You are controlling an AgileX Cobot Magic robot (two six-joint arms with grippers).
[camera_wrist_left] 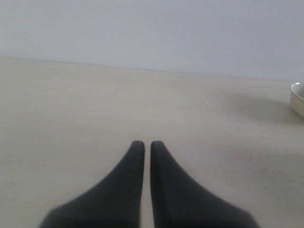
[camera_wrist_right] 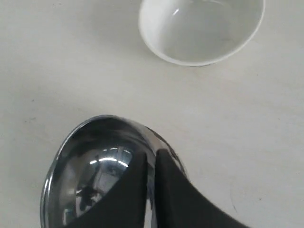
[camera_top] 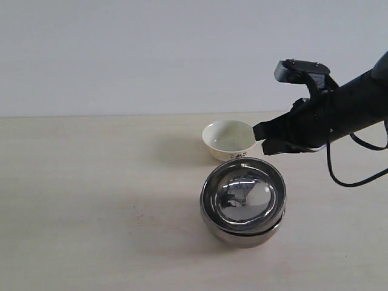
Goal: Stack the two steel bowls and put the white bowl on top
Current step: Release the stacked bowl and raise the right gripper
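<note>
Found the steel bowls (camera_top: 244,200) nested one inside the other, mouths up, the upper one a little askew, with the lower one's wall showing beneath it on the near side. Placed them right of centre on the pale table (camera_top: 91,200). Noted mirror-bright insides throwing back dark reflections, plain also in the right wrist view (camera_wrist_right: 90,166).

Saw the white bowl (camera_top: 229,138) upright on the table just behind the stack, not on top of it. Made out a strip of bare table between it (camera_wrist_right: 202,28) and the steel rim in the right wrist view, so judged them apart. Spotted nothing inside it, only small dark marks of pattern low on its outer wall.

Found the right gripper (camera_top: 259,138) hanging in the air beside the white bowl's right rim and over the far edge of the stack. Saw its fingers drawn together to a thin slit (camera_wrist_right: 151,156), clasping nothing. Traced a black cable (camera_top: 357,179) looping down from that arm.

Found the left gripper (camera_wrist_left: 147,144) only in its own wrist view, well above bare table, likewise pinched to a slit and empty, with a sliver of the white bowl (camera_wrist_left: 298,97) well off. Noted a plain pale wall (camera_top: 151,54) behind everything.
</note>
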